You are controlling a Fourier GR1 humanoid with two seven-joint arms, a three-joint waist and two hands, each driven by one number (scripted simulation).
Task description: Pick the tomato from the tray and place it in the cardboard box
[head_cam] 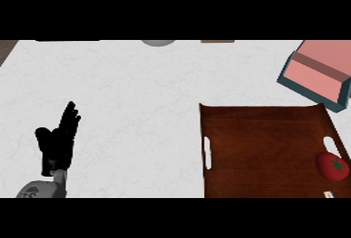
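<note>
We count one round red tomato point(333, 166), lying at the 3 o'clock side of one dark brown wooden tray point(267, 139), and one pink, teal-sided cardboard box point(321, 69) at 1 o'clock from it, only the tray's rim between. At 8 o'clock on the white counter point(137, 93), one black left hand point(58, 139) rests with straight fingers, holding nothing.

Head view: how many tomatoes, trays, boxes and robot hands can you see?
Round red tomato: 1
Dark brown wooden tray: 1
Pink cardboard box with teal sides: 1
Black robot hand: 1, the left one, resting open at the view's left
Total: 4
</note>
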